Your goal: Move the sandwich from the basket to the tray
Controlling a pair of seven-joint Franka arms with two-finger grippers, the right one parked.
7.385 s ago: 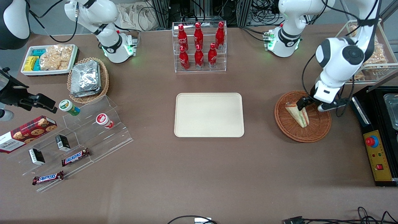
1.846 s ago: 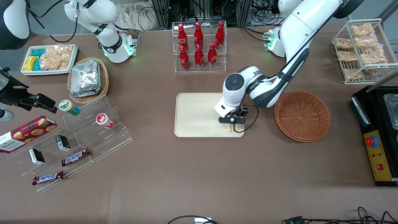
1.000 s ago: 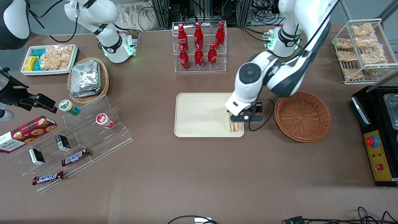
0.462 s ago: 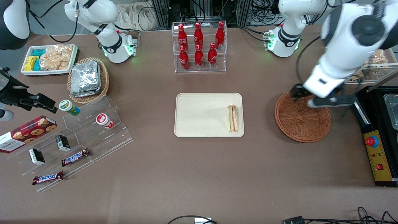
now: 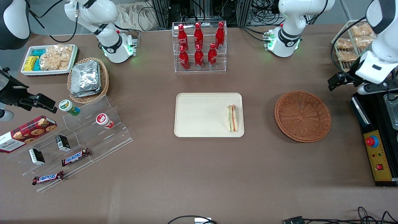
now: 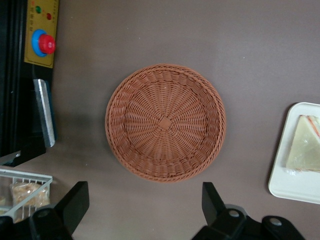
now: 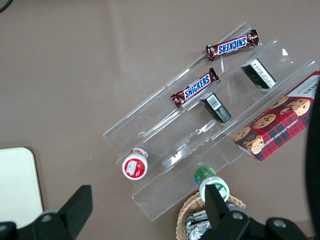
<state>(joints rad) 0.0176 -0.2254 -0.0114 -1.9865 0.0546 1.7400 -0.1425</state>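
The sandwich (image 5: 232, 118) stands on its long side in the tray (image 5: 199, 115), at the tray's edge nearest the basket; it also shows in the left wrist view as the sandwich (image 6: 305, 150) on the tray (image 6: 299, 186). The reddish-brown wicker basket (image 5: 302, 115) (image 6: 165, 122) holds nothing. My left gripper (image 5: 374, 88) (image 6: 144, 210) hangs high above the table, toward the working arm's end from the basket and a little farther from the front camera. It is open, with nothing between its fingers (image 6: 75, 200).
A black control box with a red button (image 5: 372, 141) (image 6: 40, 44) lies at the working arm's end. A wire rack of snack packets (image 5: 353, 43) stands farther back there. The cola bottle case (image 5: 199, 46) stands farther back than the tray.
The gripper let go of the sandwich on the tray, then rose and swung away over the basket toward the working arm's end. The sandwich has stayed put since.
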